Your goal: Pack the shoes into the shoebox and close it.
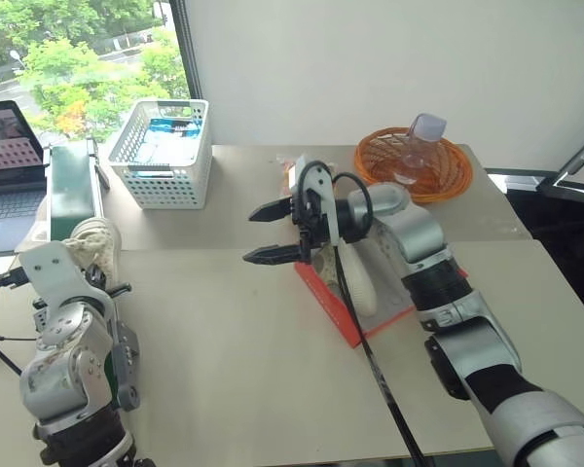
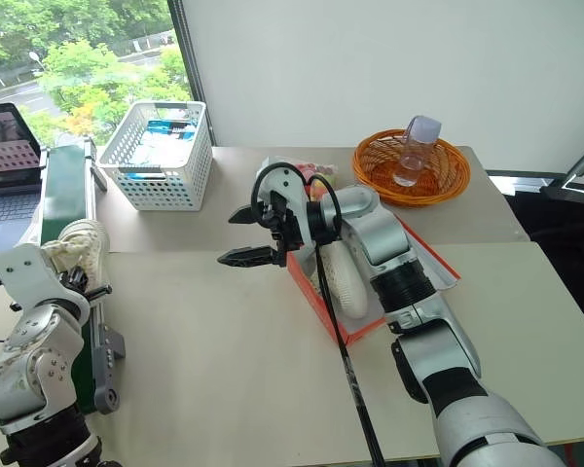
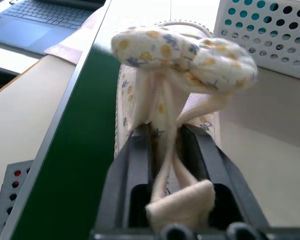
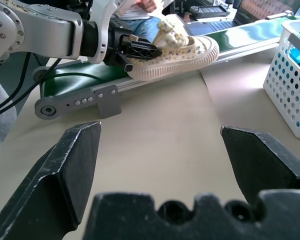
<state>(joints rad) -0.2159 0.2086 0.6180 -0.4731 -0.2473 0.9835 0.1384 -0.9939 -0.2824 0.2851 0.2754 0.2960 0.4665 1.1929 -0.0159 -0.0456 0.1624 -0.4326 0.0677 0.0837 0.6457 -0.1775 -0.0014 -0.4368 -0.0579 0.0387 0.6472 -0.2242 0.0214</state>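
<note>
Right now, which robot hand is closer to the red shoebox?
The right. The right gripper hangs open just beside the shoebox, its arm reaching across it. The left gripper is far off at the green conveyor belt, shut on a shoe.

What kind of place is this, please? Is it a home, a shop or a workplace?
Probably an office or a robot test room: a green conveyor belt beside a plain table, an open laptop, and a large window looking out on trees.
</note>
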